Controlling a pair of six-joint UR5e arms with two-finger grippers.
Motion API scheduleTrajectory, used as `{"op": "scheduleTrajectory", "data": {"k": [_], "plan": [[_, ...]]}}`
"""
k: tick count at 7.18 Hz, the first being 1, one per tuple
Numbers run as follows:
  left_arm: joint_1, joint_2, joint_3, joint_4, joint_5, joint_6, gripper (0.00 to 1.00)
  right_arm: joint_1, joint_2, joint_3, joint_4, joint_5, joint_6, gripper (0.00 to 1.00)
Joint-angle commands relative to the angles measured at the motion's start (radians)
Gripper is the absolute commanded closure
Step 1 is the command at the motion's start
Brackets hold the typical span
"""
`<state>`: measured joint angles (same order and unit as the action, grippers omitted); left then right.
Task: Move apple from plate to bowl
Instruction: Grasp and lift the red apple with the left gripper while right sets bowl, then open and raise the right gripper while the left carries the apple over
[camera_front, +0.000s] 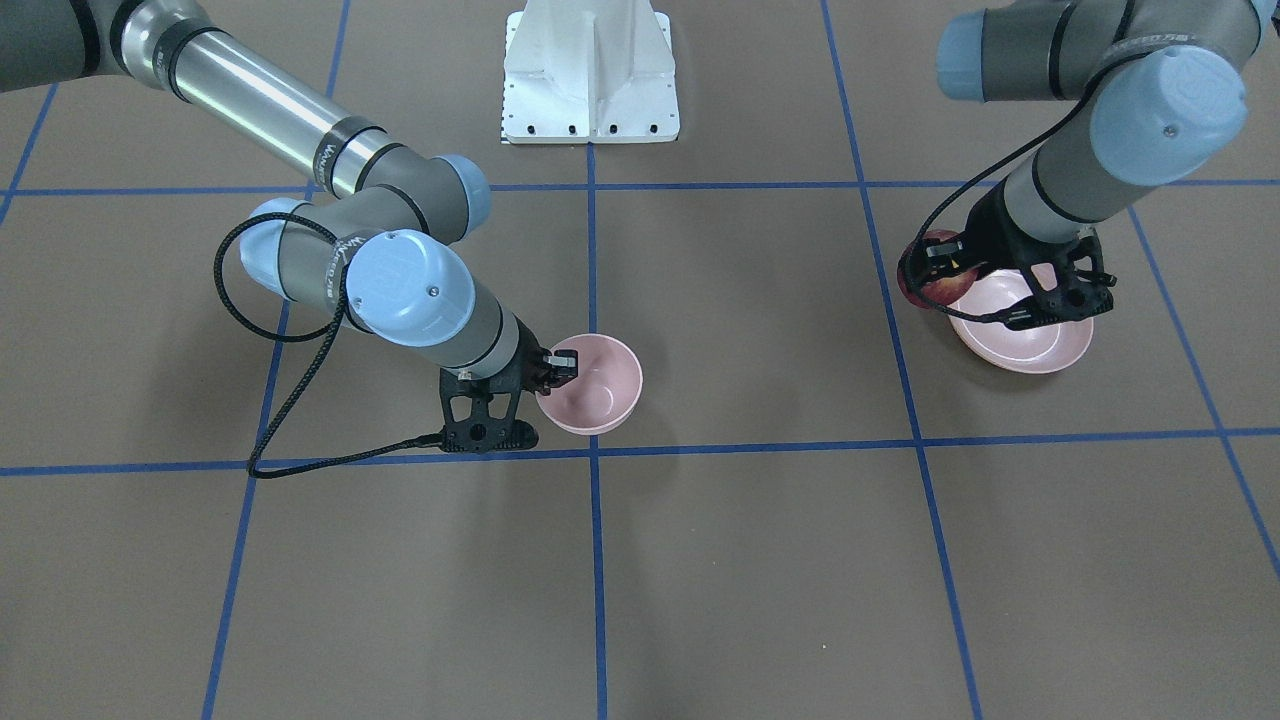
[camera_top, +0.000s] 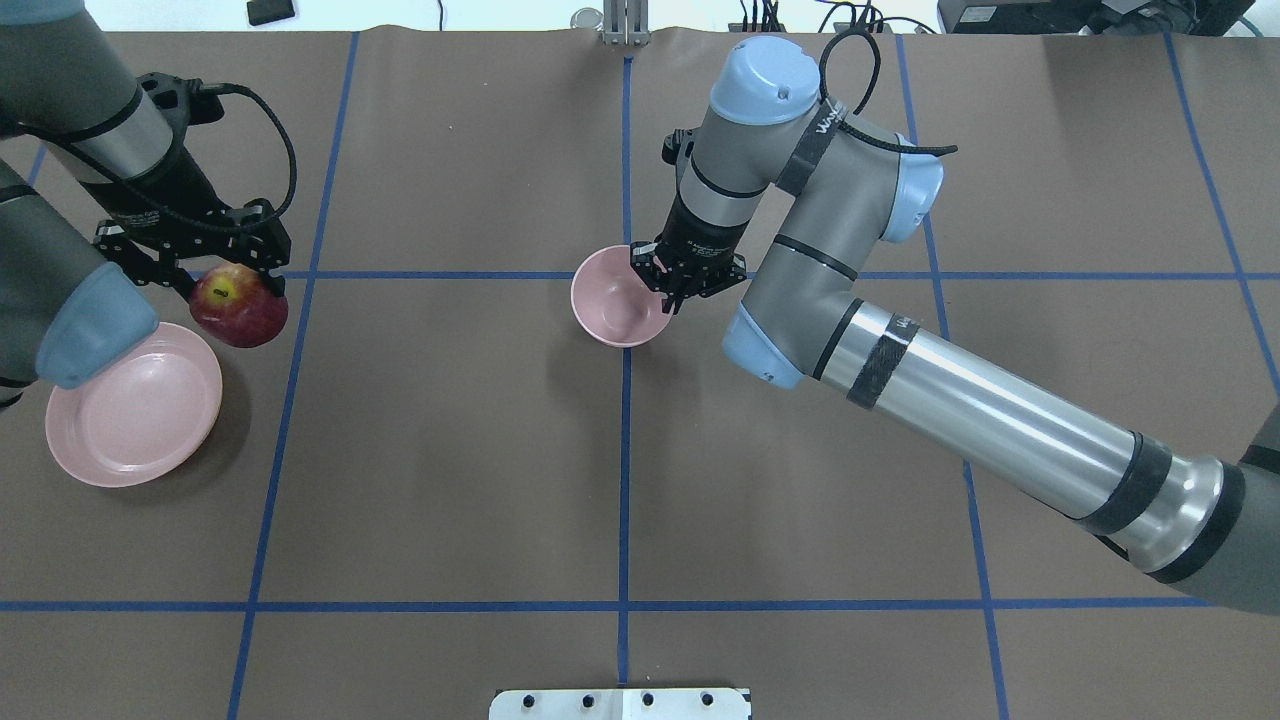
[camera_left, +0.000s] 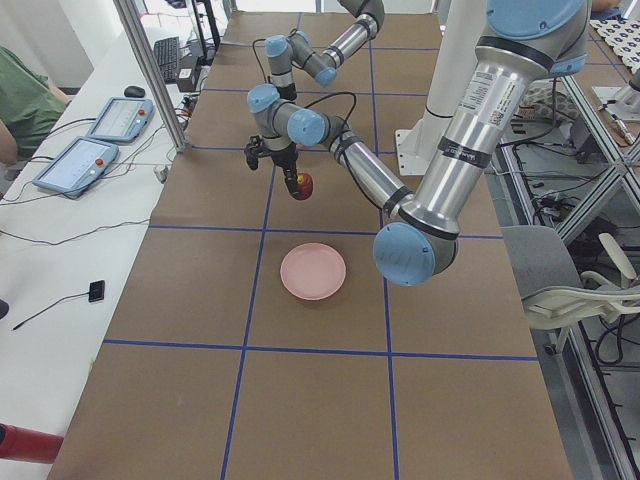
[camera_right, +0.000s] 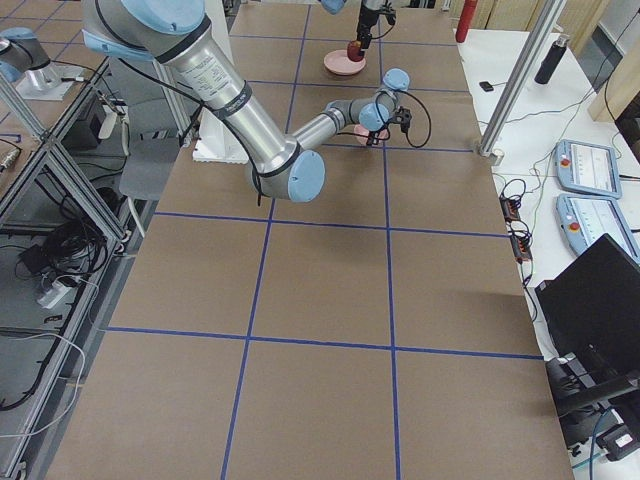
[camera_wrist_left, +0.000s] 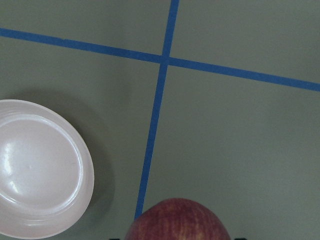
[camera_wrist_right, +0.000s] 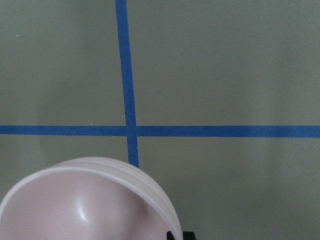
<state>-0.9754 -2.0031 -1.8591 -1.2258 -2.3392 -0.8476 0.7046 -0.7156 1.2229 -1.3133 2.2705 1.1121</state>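
The plate (camera_top: 130, 420) lies at the left end of the counter (camera_top: 450, 450). My left end effector (camera_top: 235, 293) is clamped on the apple (camera_top: 238, 305) and holds it in the air just past the plate's rim, stem dimple up. Well apart, near the counter's middle, the bowl (camera_top: 610, 300) sits on a blue tape line (camera_top: 625, 480). My right end effector (camera_top: 678, 290) pinches the bowl's rim on my right side, one finger inside, one outside.

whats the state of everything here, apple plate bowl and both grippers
apple: off the plate, held by the left gripper, stem dimple up
plate: empty, lying flat
bowl: empty, open side up, rim pinched by the right gripper
left gripper: shut on the apple
right gripper: shut on the bowl's rim
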Motion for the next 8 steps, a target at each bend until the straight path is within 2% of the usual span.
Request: {"op": "scheduleTrajectory", "data": {"k": [1,2,3,4,6,8], "plan": [[0.003,-0.081,0.043,-0.006,-0.002,-0.101,1.00,-0.011,-0.001,-0.014,0.002,-0.011,-0.002,1.00],[0.006,-0.098,0.052,-0.009,-0.003,-0.117,1.00,-0.011,-0.002,-0.020,0.008,-0.011,-0.002,1.00],[0.007,-0.108,0.048,-0.011,-0.003,-0.145,1.00,-0.010,-0.002,-0.025,0.017,-0.020,-0.003,0.31],[0.018,-0.121,0.048,-0.014,-0.011,-0.184,1.00,-0.010,0.002,-0.023,0.035,-0.055,0.000,0.00],[0.098,-0.196,0.060,-0.017,-0.009,-0.282,1.00,0.069,0.010,0.002,0.034,-0.043,0.002,0.00],[0.165,-0.285,0.118,-0.067,0.001,-0.412,1.00,0.180,-0.036,0.041,0.026,0.041,-0.069,0.00]]}}
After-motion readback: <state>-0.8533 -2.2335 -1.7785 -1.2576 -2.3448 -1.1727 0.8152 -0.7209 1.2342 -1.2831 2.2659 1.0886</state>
